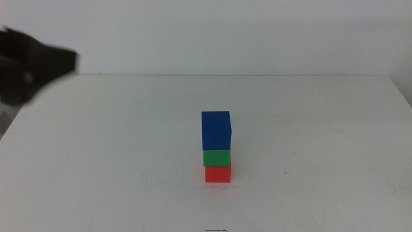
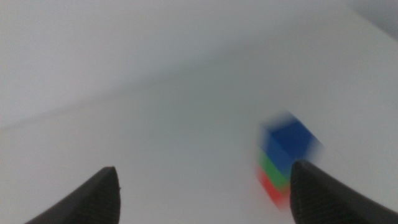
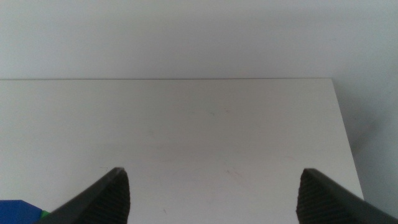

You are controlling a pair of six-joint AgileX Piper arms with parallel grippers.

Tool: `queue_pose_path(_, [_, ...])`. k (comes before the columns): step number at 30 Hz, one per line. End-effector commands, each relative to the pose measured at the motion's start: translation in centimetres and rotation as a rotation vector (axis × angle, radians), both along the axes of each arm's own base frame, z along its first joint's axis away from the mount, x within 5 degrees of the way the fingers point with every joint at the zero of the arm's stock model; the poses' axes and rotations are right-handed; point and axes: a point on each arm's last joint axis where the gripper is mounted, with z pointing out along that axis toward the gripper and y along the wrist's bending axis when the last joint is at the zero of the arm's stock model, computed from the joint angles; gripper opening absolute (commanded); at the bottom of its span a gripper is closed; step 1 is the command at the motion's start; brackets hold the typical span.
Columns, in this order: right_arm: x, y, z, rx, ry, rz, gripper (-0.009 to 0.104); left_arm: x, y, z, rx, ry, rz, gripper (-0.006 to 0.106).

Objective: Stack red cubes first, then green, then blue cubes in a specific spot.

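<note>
The red cube [image 1: 218, 174] sits nearest the camera, low in the middle of the frame, flat on the white table [image 1: 96, 161]. The green cube [image 1: 217, 158] sits right on top of it. The blue cube [image 1: 216, 131] sits on top of the green one. So the tower is built, and it stands on a bare patch of table with no mark around it.

Going from left to right: in the upper left of the frame is the left gripper [image 1: 55, 63], dark and blurry, up off the table and well apart from the tower. In its own wrist picture its fingers [image 2: 99, 196] are wide apart with nothing in them, and the tower shows blurry near one finger. In the middle is the tower. The right side of the frame is just table. The right gripper [image 3: 214, 196] does not show there, but its wrist picture shows its fingers wide apart and holding nothing, with a tiny bit of blue and green at the bottom left corner.

What could go wrong? The blue cube looks lined up on the green one, but a bump from an arm swinging by, or a shake of the table, could knock it off or tip the whole tower.
</note>
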Motion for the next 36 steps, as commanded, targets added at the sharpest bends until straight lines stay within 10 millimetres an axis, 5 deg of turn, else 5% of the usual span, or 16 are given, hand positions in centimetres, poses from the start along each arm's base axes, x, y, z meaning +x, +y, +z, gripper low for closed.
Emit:
queue_pose_path(1, [-0.6, -0.4, 1.5, -0.007, -0.101, -0.005, 0.086, 0.0, 1.1, 1.6, -0.122, -0.165, 0.146, 0.094])
queue_pose_path(13, [-0.6, -0.4, 1.5, -0.010, -0.102, -0.006, 0.086, -0.3, 4.9, 1.5, -0.164, -0.266, 0.448, 0.094])
queue_pose_path(27, [-0.7, -0.5, 1.6, -0.009, -0.106, -0.006, 0.086, -0.1, 5.3, 1.4, -0.151, -0.266, 0.478, 0.094])
queue_pose_path(33, [-2.4, -0.6, 2.9, 0.026, -0.335, 0.027, 0.086, -0.5, 5.1, -2.9, -0.175, -0.218, 0.461, 0.094])
queue_pose_path(36, [-3.1, -0.6, 1.8, 0.036, -0.421, 0.049, 0.086, -1.3, 4.9, -5.6, -0.224, -0.173, 0.452, 0.094])
